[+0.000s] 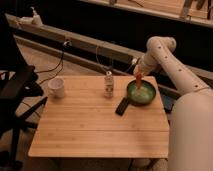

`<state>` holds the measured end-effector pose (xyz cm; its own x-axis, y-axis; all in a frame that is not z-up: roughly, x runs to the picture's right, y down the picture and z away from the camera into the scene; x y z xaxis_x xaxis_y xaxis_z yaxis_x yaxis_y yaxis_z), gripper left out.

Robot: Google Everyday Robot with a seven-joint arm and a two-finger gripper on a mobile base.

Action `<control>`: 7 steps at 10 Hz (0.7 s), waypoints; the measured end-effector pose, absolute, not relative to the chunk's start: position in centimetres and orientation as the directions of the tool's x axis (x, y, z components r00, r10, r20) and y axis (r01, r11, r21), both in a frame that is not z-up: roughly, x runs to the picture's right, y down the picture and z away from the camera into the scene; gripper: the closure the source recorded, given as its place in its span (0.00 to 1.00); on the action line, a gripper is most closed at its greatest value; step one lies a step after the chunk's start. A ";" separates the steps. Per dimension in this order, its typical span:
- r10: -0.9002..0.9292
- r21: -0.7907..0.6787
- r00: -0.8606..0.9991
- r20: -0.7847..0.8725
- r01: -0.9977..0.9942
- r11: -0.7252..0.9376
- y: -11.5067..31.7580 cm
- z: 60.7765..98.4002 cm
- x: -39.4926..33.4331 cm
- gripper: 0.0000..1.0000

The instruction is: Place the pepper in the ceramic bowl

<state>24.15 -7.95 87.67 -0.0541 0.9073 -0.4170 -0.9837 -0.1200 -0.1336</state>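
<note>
A green ceramic bowl (141, 93) sits on the wooden table (95, 125) near its far right corner. My gripper (138, 76) hangs over the bowl's far rim, at the end of the white arm (170, 55) that reaches in from the right. An orange-red pepper (138, 80) shows at the gripper's tip, just above the bowl's inside.
A can (108, 84) stands left of the bowl. A dark flat object (121, 106) lies by the bowl's near left edge. A white mug (56, 88) stands at the table's far left. A black office chair (15, 90) is left of the table. Cables hang behind.
</note>
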 end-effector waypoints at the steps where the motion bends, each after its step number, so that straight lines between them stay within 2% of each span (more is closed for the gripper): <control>1: 0.907 -0.128 -0.061 -0.417 -0.984 -0.126 -8.1 87.8 24.3 0.58; 4: 0.902 -0.125 -0.074 -0.426 -0.982 -0.139 -7.8 88.1 24.5 0.27; 5: 0.900 -0.125 -0.074 -0.429 -0.982 -0.140 -7.6 88.1 24.6 0.21; 7: 0.895 -0.135 -0.066 -0.442 -0.981 -0.139 -7.4 88.3 24.1 0.20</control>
<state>24.12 -7.38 88.28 -0.0659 0.8945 -0.4421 -0.9810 -0.1390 -0.1350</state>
